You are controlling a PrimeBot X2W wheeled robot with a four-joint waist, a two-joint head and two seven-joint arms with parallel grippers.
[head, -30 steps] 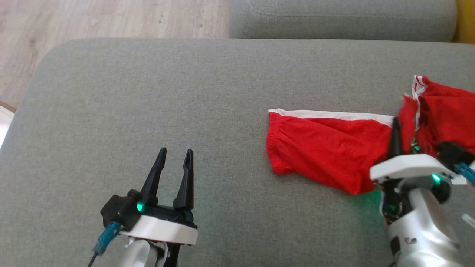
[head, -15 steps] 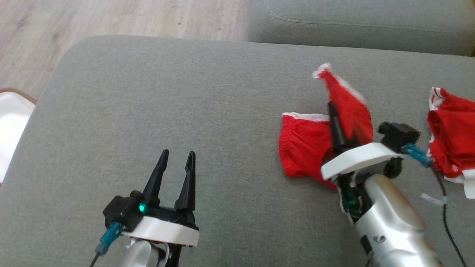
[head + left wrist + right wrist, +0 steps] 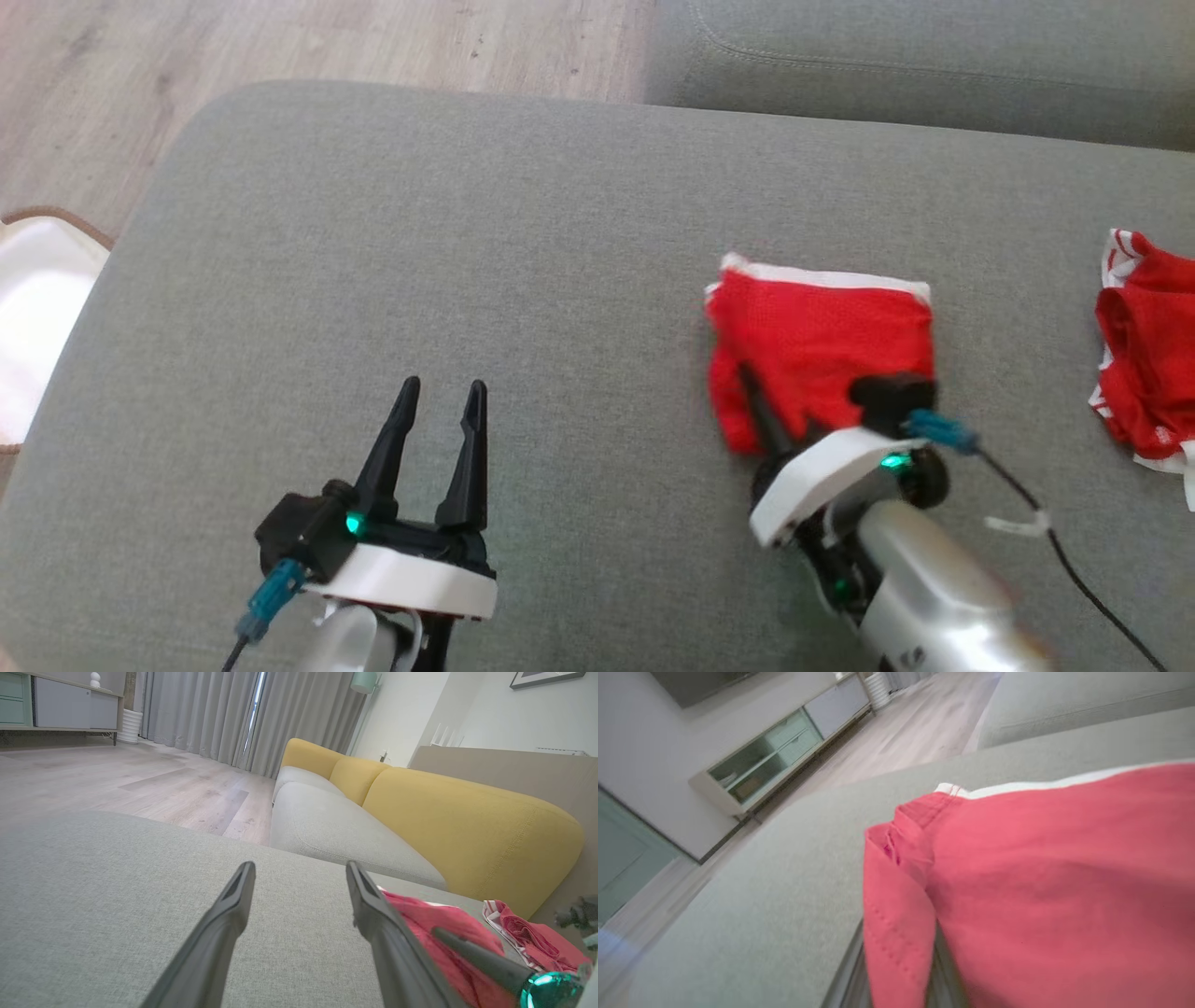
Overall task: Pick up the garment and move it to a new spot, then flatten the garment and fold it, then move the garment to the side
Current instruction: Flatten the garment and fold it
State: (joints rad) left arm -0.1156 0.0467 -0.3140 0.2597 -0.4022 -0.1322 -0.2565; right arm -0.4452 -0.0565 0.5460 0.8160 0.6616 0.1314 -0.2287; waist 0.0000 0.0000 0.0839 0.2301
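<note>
The red garment [image 3: 826,336] with white trim lies folded over on the grey cushion [image 3: 467,233], right of centre in the head view. My right gripper [image 3: 775,383] sits at its near-left edge. One dark finger [image 3: 761,415] shows and the other is under the cloth. In the right wrist view a red hem [image 3: 896,933] runs down between the fingers [image 3: 847,980], so this gripper is shut on the garment. My left gripper [image 3: 443,385] stands open over bare cushion at the lower left, well apart from the garment [image 3: 439,933].
A second red garment [image 3: 1148,355] lies bunched at the cushion's right edge. A white mat [image 3: 37,308] and wooden floor [image 3: 280,37] lie beyond the cushion's left and far edges. Another grey cushion [image 3: 915,47] sits behind, with a yellow sofa back [image 3: 458,821].
My right gripper has swung left and nearer with the garment's right end, laying it over the left half into a short fold. The camera has shifted a little. The left gripper is still.
</note>
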